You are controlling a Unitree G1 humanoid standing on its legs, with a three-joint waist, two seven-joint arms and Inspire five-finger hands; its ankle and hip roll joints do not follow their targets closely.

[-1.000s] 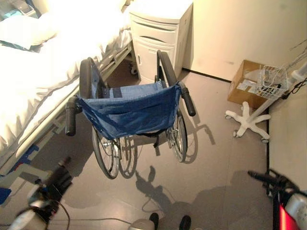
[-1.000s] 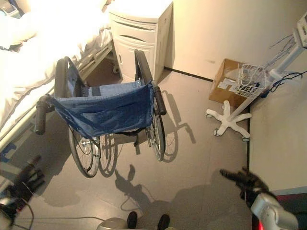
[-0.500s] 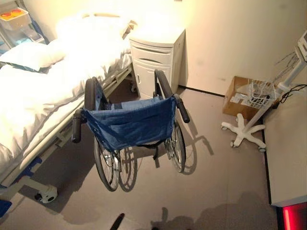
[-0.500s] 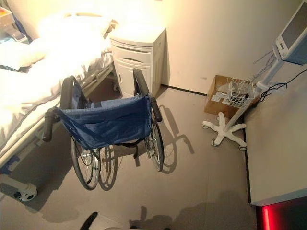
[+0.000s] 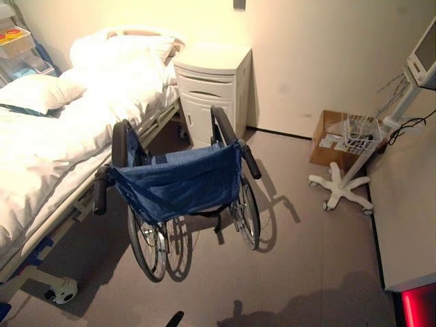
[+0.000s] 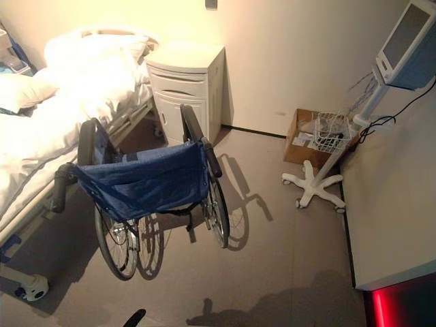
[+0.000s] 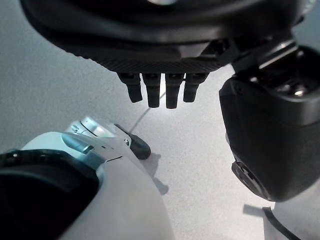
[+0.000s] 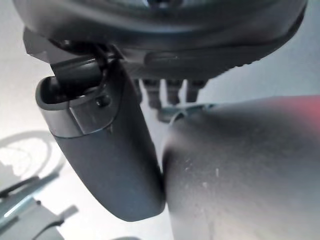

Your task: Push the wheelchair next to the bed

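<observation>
The wheelchair (image 5: 178,178) has a blue cloth back and black push handles (image 5: 249,161). It stands on the grey floor with its left side close along the bed (image 5: 41,143), facing the white nightstand (image 5: 211,88). Nothing touches its handles. My left hand (image 7: 165,50) hangs over bare floor in the left wrist view, its fingers (image 7: 159,92) straight and holding nothing. My right hand (image 8: 105,145) hangs the same way in the right wrist view, relaxed and empty.
A white rolling stand (image 5: 340,187) with a wire basket (image 5: 361,129) and a monitor (image 6: 407,41) stands at the right, beside a cardboard box (image 5: 327,136). A pale wall (image 5: 409,204) runs along the right edge. The bed's caster (image 5: 63,291) sits low on the left.
The whole picture has shifted as the camera tilted up and back. Both hands, seen low in the eye views a second ago, have dropped out of them. The wheelchair keeps its place by the bed.
</observation>
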